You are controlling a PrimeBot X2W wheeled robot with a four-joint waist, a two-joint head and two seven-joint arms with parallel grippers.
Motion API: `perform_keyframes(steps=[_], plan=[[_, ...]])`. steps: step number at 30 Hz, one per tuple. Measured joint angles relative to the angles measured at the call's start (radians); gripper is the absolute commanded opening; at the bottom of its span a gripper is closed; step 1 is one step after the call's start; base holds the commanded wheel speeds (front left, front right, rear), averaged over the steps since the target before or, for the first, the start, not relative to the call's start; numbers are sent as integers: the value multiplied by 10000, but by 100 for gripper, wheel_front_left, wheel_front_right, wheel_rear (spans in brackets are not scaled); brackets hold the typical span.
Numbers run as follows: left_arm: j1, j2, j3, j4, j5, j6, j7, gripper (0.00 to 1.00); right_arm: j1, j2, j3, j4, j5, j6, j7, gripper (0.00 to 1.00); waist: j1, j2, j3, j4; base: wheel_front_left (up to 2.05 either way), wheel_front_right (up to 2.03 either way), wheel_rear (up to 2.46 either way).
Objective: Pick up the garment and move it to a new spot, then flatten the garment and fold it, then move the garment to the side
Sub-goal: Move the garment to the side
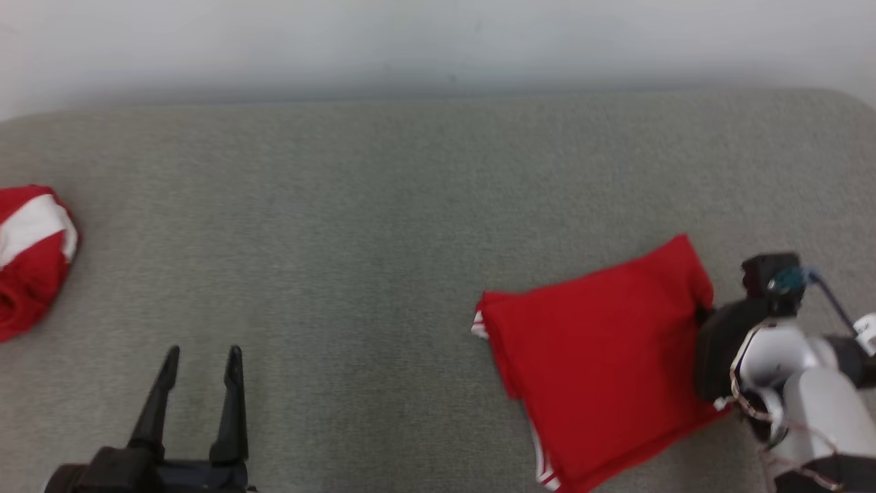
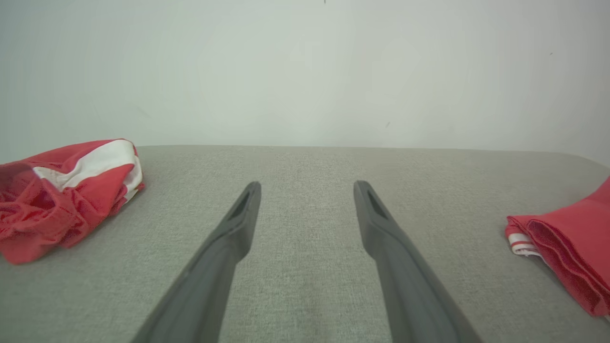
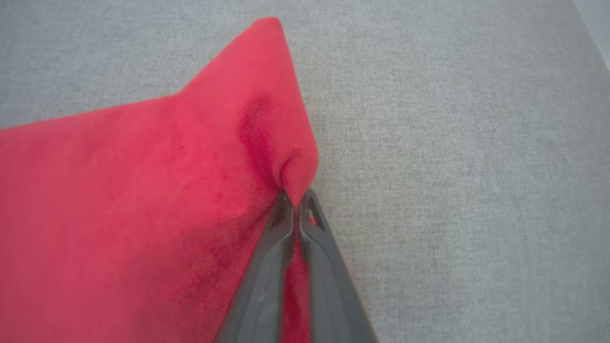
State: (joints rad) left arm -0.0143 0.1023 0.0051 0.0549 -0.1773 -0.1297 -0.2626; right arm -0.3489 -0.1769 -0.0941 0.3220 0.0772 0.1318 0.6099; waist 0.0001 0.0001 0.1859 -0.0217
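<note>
Head view, grey surface [image 1: 383, 205]: a fabric-covered top spans my screen from edge to edge, its far right corner rounded.
Pale wall [image 1: 438, 41]: plain, and it stands behind the far edge of the surface.
Folded garment [image 1: 602, 356]: red, and folded into a rough rectangle. It lies on the surface at my right front, turned at a slant. Its stacked layers show along the left edge.
Right forearm [image 1: 814, 404]: pale, with a dark wrist housing. It comes in from the lower right corner and meets the right-hand edge of the garment.
Red-and-white bundle [image 1: 31, 260]: a second piece of clothing, crumpled at the far left edge of the surface and well apart from the folded one.
Left gripper [image 1: 203, 356]: low on my left over bare surface. Its two dark fingers are spread wide with nothing between them. In the left wrist view it sits between the two pieces of clothing and touches neither.
Right gripper [image 3: 296, 200]: in the right wrist view I see its fingers pressed together, pinching a pucker of red cloth at the garment's edge just below a raised corner. More red fabric shows in the slit between the fingers lower down.
White trim [image 1: 479, 327]: a small striped strip that peeks out at the left corner of the garment.
</note>
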Motion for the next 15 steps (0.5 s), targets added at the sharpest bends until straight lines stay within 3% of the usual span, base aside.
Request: perform_keyframes(steps=[8,15], plan=[[-797,882,-215,-825,276,0,52,100,-2024,-802,-788,1151,-138,0,-796,0,0,1,1231,-974,0,0,0],[-1220,1649,-215,-2243,533,0,713,100,-3493,-1814,-1354,1969,-732,0,-1789,0,1,1,2533,-1790,0,0,0]])
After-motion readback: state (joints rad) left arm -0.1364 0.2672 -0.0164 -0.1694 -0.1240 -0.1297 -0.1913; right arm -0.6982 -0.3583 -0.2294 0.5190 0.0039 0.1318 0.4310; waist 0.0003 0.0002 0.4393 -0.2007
